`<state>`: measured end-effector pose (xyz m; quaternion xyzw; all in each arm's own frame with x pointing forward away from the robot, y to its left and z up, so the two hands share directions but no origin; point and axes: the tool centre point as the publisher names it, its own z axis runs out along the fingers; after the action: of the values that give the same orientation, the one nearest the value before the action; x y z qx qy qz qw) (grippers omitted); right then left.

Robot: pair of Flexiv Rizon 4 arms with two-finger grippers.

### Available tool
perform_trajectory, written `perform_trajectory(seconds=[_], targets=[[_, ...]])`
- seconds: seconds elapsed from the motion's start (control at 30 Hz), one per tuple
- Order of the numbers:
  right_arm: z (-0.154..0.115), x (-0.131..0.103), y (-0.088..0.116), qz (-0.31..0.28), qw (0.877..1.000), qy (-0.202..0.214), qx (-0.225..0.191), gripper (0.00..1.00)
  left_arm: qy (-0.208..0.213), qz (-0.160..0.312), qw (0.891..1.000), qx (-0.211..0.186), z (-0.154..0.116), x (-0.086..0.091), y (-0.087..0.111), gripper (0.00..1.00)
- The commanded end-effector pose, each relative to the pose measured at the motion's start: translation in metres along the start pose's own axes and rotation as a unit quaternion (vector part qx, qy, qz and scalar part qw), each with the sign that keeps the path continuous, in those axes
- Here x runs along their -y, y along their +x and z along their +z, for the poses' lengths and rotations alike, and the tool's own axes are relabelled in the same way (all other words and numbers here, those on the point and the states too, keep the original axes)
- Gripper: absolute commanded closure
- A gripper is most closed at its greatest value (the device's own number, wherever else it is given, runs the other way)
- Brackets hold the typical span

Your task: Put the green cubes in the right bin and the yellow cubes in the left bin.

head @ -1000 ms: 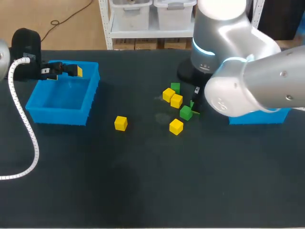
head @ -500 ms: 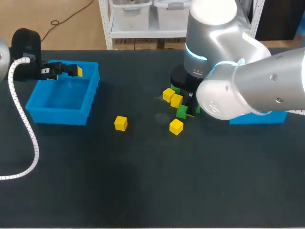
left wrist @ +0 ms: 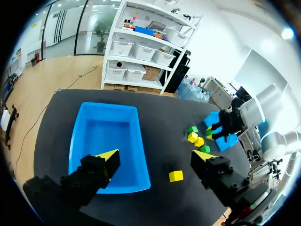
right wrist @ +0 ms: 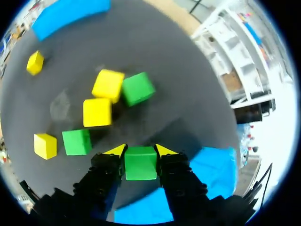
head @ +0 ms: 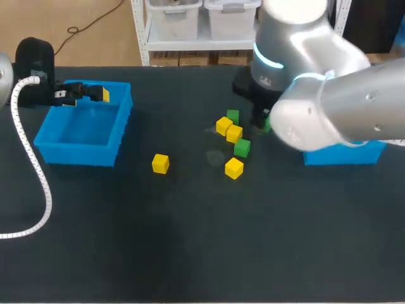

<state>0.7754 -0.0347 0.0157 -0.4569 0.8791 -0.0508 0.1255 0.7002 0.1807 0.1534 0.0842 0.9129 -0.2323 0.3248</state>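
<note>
My right gripper is shut on a green cube, held above the table near the right blue bin. To the left of it lie two yellow cubes, a green cube, another green cube and a yellow cube. In the head view my right arm hides that gripper beside the cluster. A lone yellow cube sits towards the left blue bin. My left gripper hangs open and empty over that bin.
The right bin is mostly covered by my right arm in the head view. A white cable trails from my left arm across the table's left side. The dark table stretches towards the front.
My right gripper has closed on a green cube and lifted it off the table beside the cluster. The left arm has stayed where it was.
</note>
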Motion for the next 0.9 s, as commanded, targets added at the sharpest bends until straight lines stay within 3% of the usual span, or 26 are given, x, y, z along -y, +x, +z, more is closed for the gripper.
perform_trajectory(seconds=[0.03,0.2,0.33,0.47,0.6,0.63,0.67,0.7,0.9], targets=[[-0.045,0.017,0.024,0.049,0.996,0.033,0.059,1.00,0.008,0.001,1.000,0.004,0.000,-0.003,0.001,0.00],[-0.084,0.050,0.045,0.136,0.983,0.071,0.104,1.00,0.008,0.001,1.000,0.004,0.000,-0.003,0.001,0.00],[-0.099,0.068,0.073,0.202,0.969,0.085,0.118,1.00,0.008,0.001,1.000,0.004,0.000,-0.003,0.001,0.00],[-0.094,0.079,0.101,0.255,0.958,0.074,0.111,1.00,0.008,0.001,1.000,0.004,0.000,-0.003,0.001,0.00],[-0.068,0.079,0.120,0.279,0.956,0.045,0.079,1.00,0.008,0.001,1.000,0.004,0.000,-0.003,0.001,0.00],[-0.061,0.078,0.123,0.285,0.955,0.039,0.073,0.89,0.008,0.001,1.000,0.004,0.000,-0.003,0.001,0.00],[-0.055,0.076,0.125,0.291,0.954,0.034,0.069,0.33,0.008,0.001,1.000,0.004,0.000,-0.003,0.001,0.00],[-0.050,0.075,0.127,0.296,0.953,0.027,0.067,0.00,0.008,0.001,1.000,0.004,0.000,-0.003,0.001,0.00],[-0.040,0.067,0.117,0.288,0.955,0.016,0.066,0.00,0.008,0.001,1.000,0.004,0.000,-0.003,0.001,0.00]])
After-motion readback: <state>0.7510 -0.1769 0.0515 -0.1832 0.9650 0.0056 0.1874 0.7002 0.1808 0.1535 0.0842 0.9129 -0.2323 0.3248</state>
